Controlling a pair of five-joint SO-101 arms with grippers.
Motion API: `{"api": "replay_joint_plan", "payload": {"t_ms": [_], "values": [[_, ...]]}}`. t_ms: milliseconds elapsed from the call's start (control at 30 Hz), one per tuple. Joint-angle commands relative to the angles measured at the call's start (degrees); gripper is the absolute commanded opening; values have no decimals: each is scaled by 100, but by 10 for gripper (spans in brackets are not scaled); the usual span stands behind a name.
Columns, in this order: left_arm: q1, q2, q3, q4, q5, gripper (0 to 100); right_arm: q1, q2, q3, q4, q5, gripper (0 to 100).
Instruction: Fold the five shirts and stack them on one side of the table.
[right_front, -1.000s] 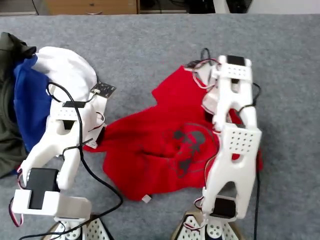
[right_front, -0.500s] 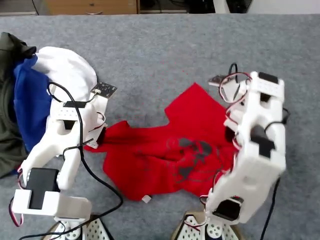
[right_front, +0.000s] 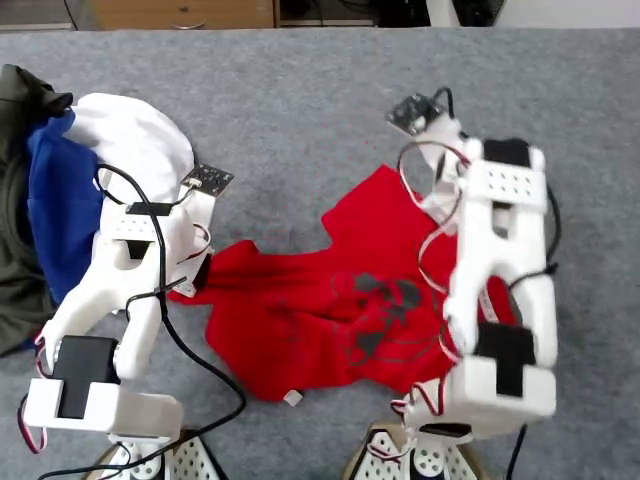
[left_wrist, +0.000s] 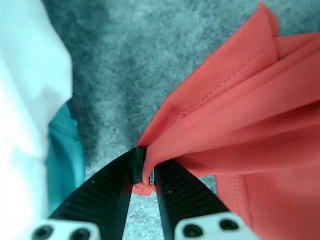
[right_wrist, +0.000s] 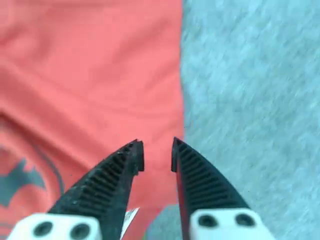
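A red shirt (right_front: 330, 310) with a dark print lies crumpled across the middle of the grey table. My left gripper (left_wrist: 145, 167) is shut on a folded edge of the red shirt (left_wrist: 235, 105) at its left side, by the left arm (right_front: 130, 270). The right arm (right_front: 495, 270) stands over the shirt's right part. My right gripper (right_wrist: 157, 150) hangs above the red shirt (right_wrist: 90, 75) near its edge, open by a narrow gap with nothing between its fingers.
A pile of a white shirt (right_front: 135, 140), a blue shirt (right_front: 55, 205) and a dark green shirt (right_front: 18, 250) lies at the table's left edge. Bare grey table (right_front: 290, 100) stretches behind the red shirt and at the far right.
The right arm rose, and the red shirt's far corner shifted right and nearer. The left arm kept still with its hold on the shirt.
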Motion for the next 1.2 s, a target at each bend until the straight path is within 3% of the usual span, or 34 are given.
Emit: {"api": "replay_joint_plan", "payload": {"t_ms": [0,400,567,733,1167], "values": [[62,-13,0,-70,26,19,-286,734,-1446,290,-202,126],[62,-13,0,-70,26,19,-857,4822,-7363,2488,-246,128],[62,-13,0,-70,26,19,-945,6149,-9156,2743,-237,167],[62,-13,9,-70,26,19,-1147,6607,-9516,2664,-105,244],[62,-57,105,-70,26,19,-1068,6651,-8681,2330,-114,242]]}}
